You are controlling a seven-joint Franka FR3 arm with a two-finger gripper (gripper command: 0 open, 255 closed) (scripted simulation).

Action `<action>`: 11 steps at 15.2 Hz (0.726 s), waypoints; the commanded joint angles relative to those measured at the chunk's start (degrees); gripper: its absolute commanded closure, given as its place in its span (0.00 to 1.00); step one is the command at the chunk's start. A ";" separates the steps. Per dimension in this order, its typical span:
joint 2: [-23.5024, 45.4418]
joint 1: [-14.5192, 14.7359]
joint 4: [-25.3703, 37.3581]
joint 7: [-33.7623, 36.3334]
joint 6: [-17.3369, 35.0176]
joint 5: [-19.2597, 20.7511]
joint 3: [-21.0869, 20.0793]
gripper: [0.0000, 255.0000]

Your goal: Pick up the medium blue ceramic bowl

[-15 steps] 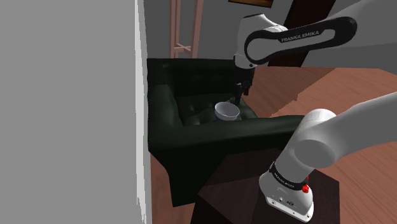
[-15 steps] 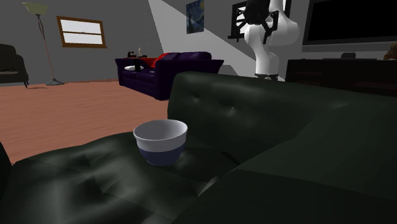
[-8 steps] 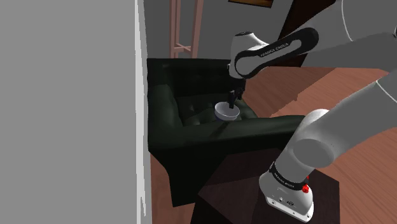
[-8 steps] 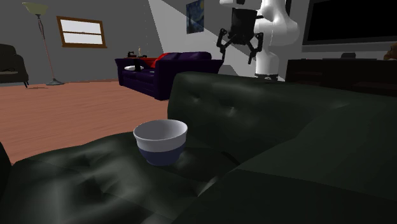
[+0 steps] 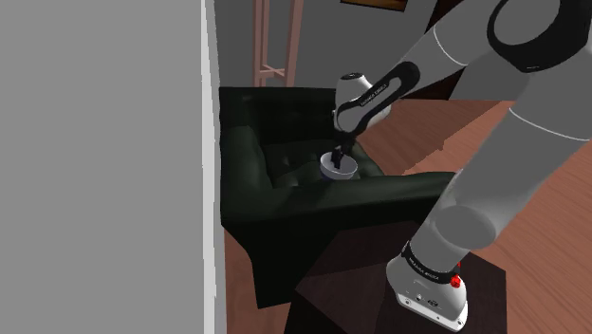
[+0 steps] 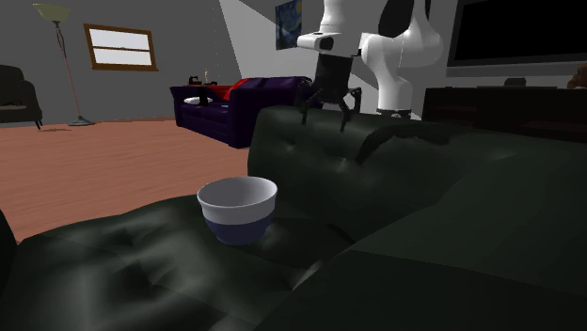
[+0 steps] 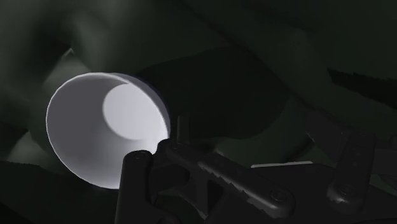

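A bowl (image 6: pixel 238 212), white inside with a blue outer wall, stands upright on the seat of a dark green armchair (image 6: pixel 404 188). In the shoulder view the bowl (image 5: pixel 341 172) sits near the seat's right side, and my black gripper (image 5: pixel 339 156) hangs just over it, covering part of its rim. The second exterior view shows the gripper (image 6: pixel 326 117) open, fingers spread, above the armchair's edge behind the bowl and well clear of it. In the wrist view the bowl (image 7: pixel 102 130) lies beside one finger of the gripper (image 7: pixel 242 168), outside the gap between the fingers.
The armchair's arms and back (image 5: pixel 275 109) wall in the seat. A grey wall (image 5: pixel 100 161) fills the shoulder view's left. My stand (image 5: pixel 408 294) is at the lower right. A purple sofa (image 6: pixel 240 103) and a floor lamp (image 6: pixel 58 38) stand far off on the wooden floor (image 6: pixel 94 160).
The arm has swung the gripper down and toward the bowl: leftward and lower in the second exterior view, down onto the bowl in the shoulder view. The bowl has not moved.
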State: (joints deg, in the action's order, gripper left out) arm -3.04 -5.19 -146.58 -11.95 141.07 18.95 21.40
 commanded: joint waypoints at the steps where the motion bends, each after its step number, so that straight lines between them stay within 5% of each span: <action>1: 5.15 -0.39 1.99 -1.45 3.90 -0.97 0.67 0.00; 11: 29.47 -6.64 16.39 -9.13 16.80 -8.79 -1.98 0.00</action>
State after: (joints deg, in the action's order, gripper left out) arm 24.12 -10.94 -131.85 -20.34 156.84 10.85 19.92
